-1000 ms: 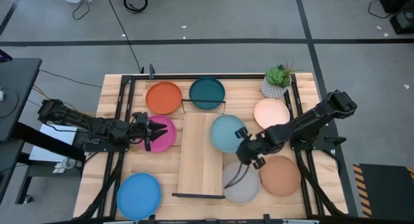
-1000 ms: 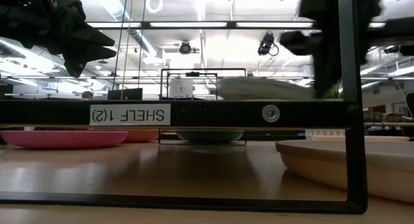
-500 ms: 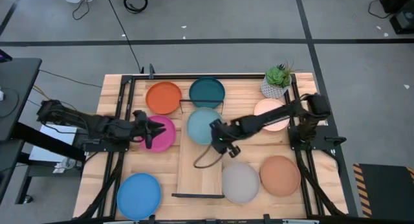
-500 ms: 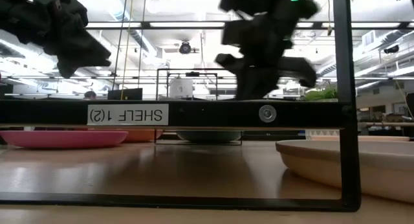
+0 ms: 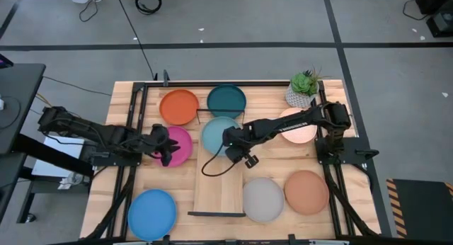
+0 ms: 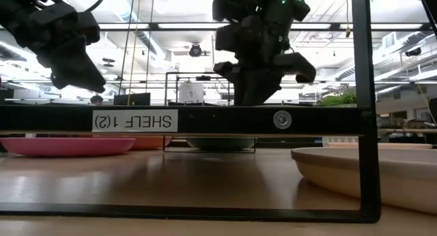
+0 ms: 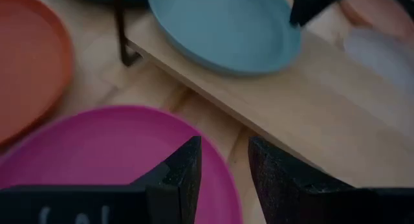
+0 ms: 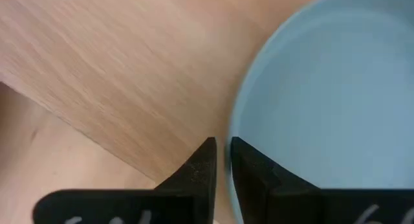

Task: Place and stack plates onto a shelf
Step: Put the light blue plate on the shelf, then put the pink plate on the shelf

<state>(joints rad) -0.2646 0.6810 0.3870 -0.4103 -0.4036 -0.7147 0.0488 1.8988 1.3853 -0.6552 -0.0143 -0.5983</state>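
1. High view: right claw [image 5: 234, 142] pinches the aqua plate [image 5: 218, 134] by its rim at the shelf's [image 5: 219, 185] far end.
2. Placing step; next, I judge, release.
3. Left claw [image 5: 165, 145] waits parted above the magenta plate [image 5: 180, 147].

From above, we look straight down on the whole table [image 5: 120, 103] and the floor around it. Our low camera sits at tabletop height, facing level under the shelf [image 6: 205, 120] into the room. Each wrist camera looks close past its own fingers: both catch the pale aqua plate [image 7: 220, 30] on the shelf, which the overhead view also shows.
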